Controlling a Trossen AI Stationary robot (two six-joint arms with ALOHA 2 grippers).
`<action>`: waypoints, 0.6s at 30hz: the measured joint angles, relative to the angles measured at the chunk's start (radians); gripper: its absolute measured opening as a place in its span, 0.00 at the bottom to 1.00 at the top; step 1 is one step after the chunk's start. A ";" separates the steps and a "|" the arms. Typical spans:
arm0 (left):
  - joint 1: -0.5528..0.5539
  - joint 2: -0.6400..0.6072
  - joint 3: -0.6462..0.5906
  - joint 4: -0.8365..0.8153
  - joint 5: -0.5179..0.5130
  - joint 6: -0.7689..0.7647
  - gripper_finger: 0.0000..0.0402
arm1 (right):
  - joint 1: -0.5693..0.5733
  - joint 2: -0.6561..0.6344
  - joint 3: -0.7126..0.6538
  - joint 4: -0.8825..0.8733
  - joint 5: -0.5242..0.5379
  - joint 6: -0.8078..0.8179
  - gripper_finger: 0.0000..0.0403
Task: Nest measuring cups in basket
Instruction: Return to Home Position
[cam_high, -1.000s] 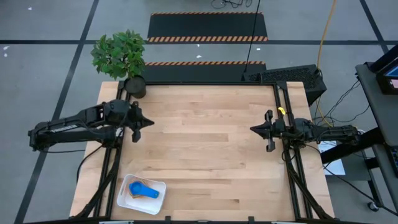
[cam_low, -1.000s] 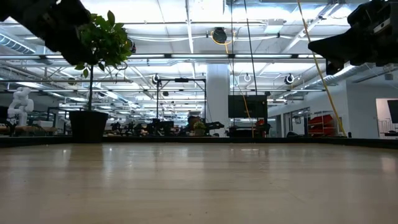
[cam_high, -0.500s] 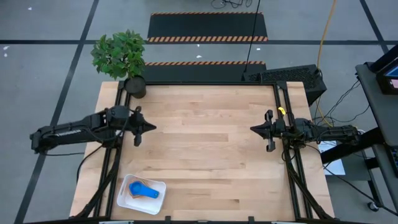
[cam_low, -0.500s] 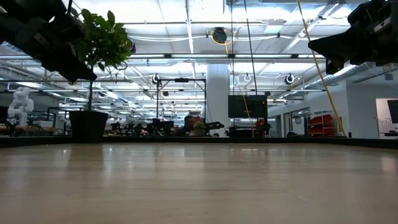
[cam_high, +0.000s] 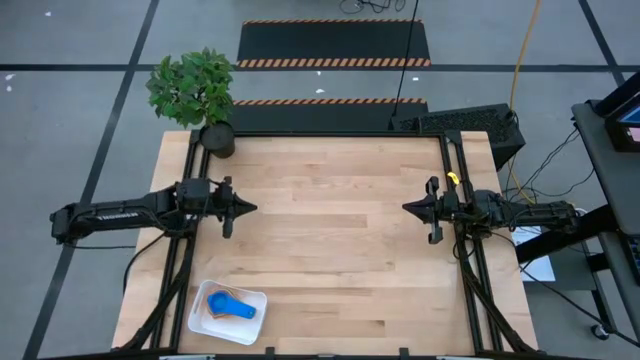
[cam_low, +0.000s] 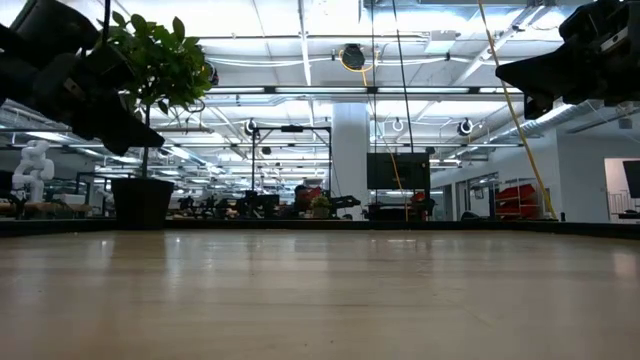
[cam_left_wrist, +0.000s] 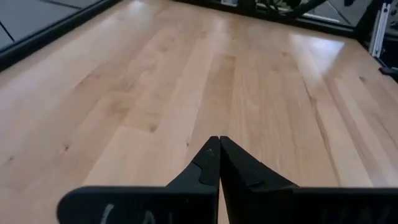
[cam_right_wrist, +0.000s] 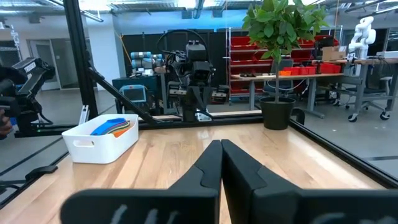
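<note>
The white basket (cam_high: 228, 312) stands near the table's near left corner, with a dark blue measuring cup (cam_high: 232, 306) on top of others, an orange edge showing beside it. In the right wrist view the basket (cam_right_wrist: 99, 142) shows blue and orange cups (cam_right_wrist: 112, 126) inside. My left gripper (cam_high: 250, 208) hangs shut above the table's left side, well away from the basket; its fingertips meet in the left wrist view (cam_left_wrist: 219, 140). My right gripper (cam_high: 405, 208) waits shut at the right side, fingertips together (cam_right_wrist: 221, 144). Both hold nothing.
A potted plant (cam_high: 200, 95) in a dark pot stands at the far left corner. The wooden tabletop (cam_high: 330, 250) lies between the two arms. A black frame rail (cam_high: 330, 134) runs along the far edge.
My left gripper has moved toward the table's near edge and a little toward the right, dropping lower in the low view. Its fingers have stayed shut. The right arm and the basket have kept still.
</note>
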 joint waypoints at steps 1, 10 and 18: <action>-0.013 0.000 -0.009 0.021 -0.014 0.000 0.01 | 0.000 0.000 0.000 0.000 0.000 0.000 0.00; -0.174 0.000 -0.119 0.163 -0.186 -0.086 0.00 | 0.000 0.000 0.000 0.000 0.000 0.000 0.00; -0.295 -0.025 -0.124 0.139 -0.203 -0.077 0.00 | 0.000 0.000 0.000 0.000 0.000 0.000 0.00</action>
